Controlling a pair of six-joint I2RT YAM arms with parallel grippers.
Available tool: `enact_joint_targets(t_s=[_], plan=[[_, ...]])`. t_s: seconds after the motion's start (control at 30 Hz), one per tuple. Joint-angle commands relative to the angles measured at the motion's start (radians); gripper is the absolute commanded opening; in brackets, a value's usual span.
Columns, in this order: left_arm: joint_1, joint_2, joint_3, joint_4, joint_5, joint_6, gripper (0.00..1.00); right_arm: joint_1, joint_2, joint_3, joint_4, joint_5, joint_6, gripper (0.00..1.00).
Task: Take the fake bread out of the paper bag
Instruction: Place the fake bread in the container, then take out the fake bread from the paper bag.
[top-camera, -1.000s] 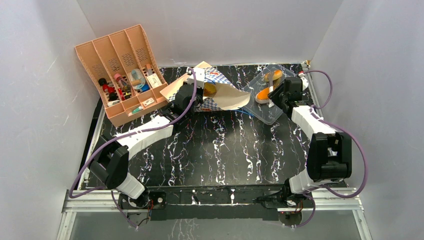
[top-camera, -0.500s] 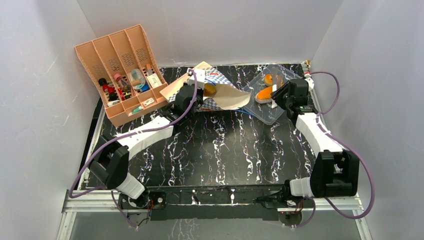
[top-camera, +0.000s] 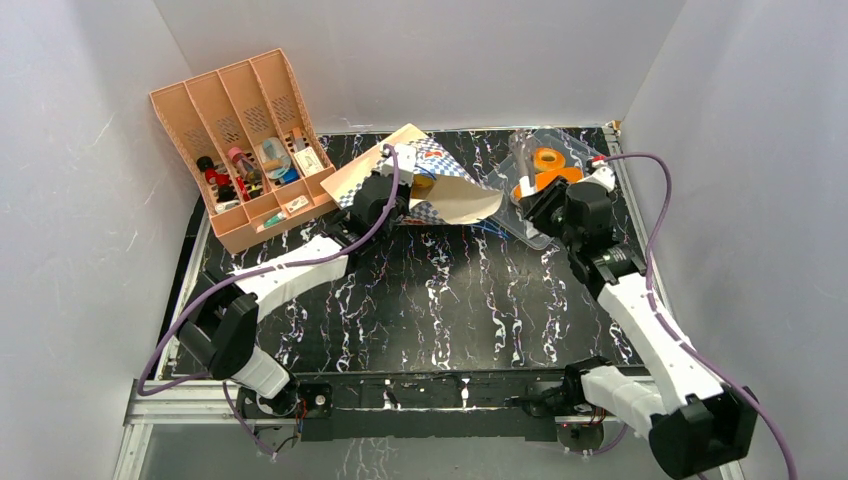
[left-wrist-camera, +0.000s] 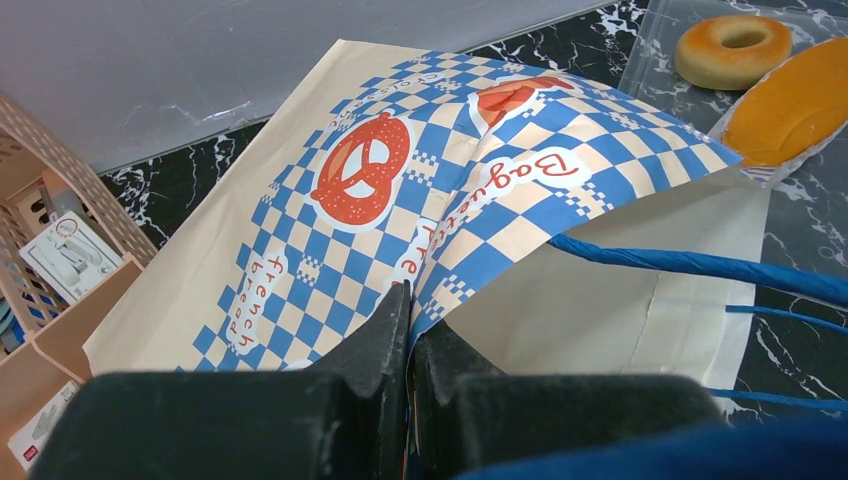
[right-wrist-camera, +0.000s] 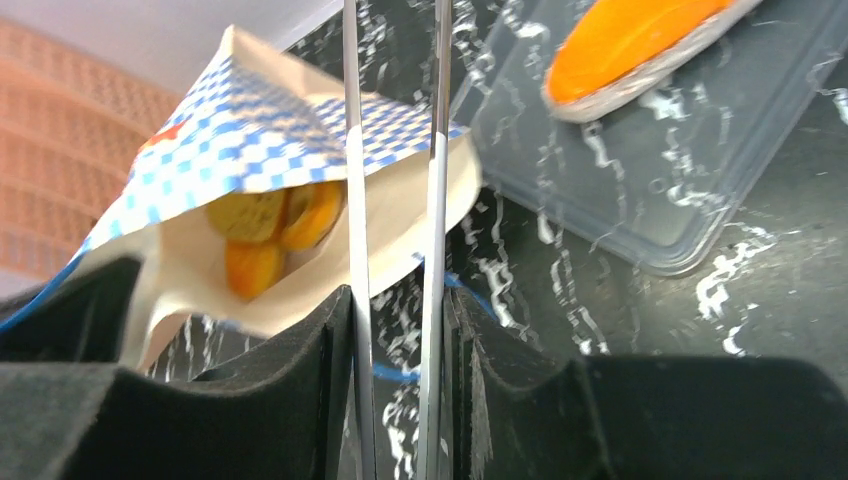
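Overhead, the black, white-veined worktop (top-camera: 440, 290) is closed in by plain white walls (top-camera: 420, 60) on three sides. At its far left corner leans one orange organiser (top-camera: 240, 150) with four slots, small packets and bottles crowded at their lower ends. Along the far edge, near the middle, the paper bag (top-camera: 455, 195) lies on its side with its cream mouth facing the right edge. The left gripper (top-camera: 397, 168) is clamped on the bag's upper lip. At the far right corner sits one clear plastic tray (top-camera: 540, 232) holding two pieces: a ring bagel (top-camera: 546, 160) and a long loaf (top-camera: 548, 181) just beside it. The right gripper (top-camera: 530, 200) hangs over the tray's near left part. From the left wrist, the fingers are pressed together on the blue-and-white checkered edge of the bag, which bears a red pretzel print. Two blue cord handles (left-wrist-camera: 690, 265) trail across the pale inner flap. The bagel and the loaf show beyond the bag, on the tray. From the right wrist, the fingers are closed on the two thin arms of the metal tongs (right-wrist-camera: 436, 150), which point past the bag's open mouth toward the far wall. Inside the bag lie three rounded toy breads (right-wrist-camera: 270, 235), tan to orange, bunched together; their kinds cannot be told. The loaf's end rests on the tray at the upper right.
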Motion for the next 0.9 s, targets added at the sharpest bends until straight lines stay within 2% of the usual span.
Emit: enact_joint_targets(t_s=[0.0, 0.33, 0.57, 0.87], plan=[[-0.023, -0.008, 0.024, -0.057, -0.015, 0.01, 0.0, 0.125, -0.108, 0.011, -0.033, 0.093, -0.012, 0.27], [-0.058, 0.056, 0.135, -0.152, -0.083, 0.022, 0.0, 0.3, -0.304, -0.06, -0.167, 0.087, 0.016, 0.24], [-0.059, 0.151, 0.275, -0.203, -0.106, 0.049, 0.0, 0.31, -0.404, -0.096, -0.238, 0.005, 0.004, 0.24], [-0.063, 0.216, 0.345, -0.207, -0.098, 0.063, 0.0, 0.311, -0.453, -0.185, -0.23, -0.11, 0.035, 0.23]])
